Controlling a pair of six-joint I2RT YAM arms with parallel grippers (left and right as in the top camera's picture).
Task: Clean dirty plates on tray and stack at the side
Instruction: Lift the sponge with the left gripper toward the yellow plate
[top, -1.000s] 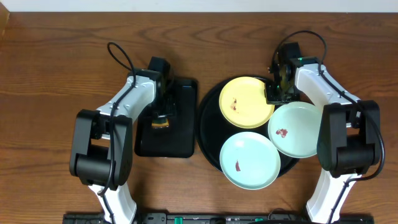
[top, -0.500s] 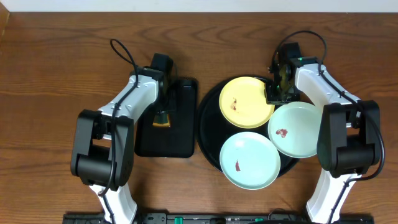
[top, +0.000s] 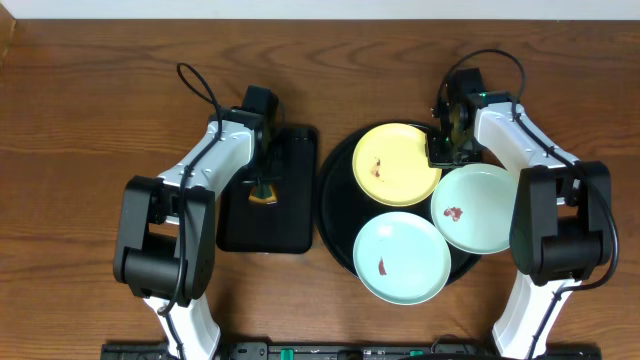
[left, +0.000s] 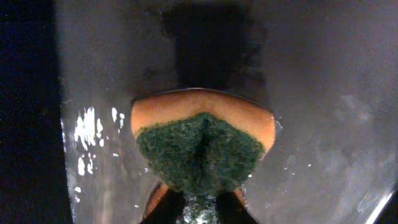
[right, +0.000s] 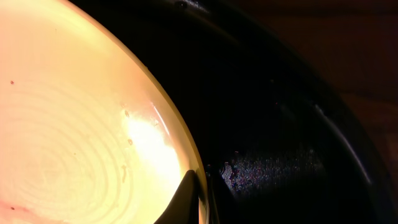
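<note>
The left tool (left: 198, 208) is squeezing a soft orange sponge (left: 202, 149) with a rough green scouring face. Its jaws are nearly closed and its arm is reaching over the glossy rectangular tray (top: 285, 230). The right tool (right: 202, 186) is pinching, closed tight, the far-right rim of the smooth yellow plate (top: 395, 165). That plate is lying beside two mint plates (top: 400, 257) on the round black tray (top: 335, 150), right of centre on the wooden counter (top: 80, 120).

I see a dark brown wood-grain table (top: 70, 110) filling my overhead view, with a pale strip (top: 320, 8) along the top edge.

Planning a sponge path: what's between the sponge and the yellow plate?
Overhead view: past the sponge comes bare rectangular tray, then the round tray's rim before the yellow plate. Nothing loose.
</note>
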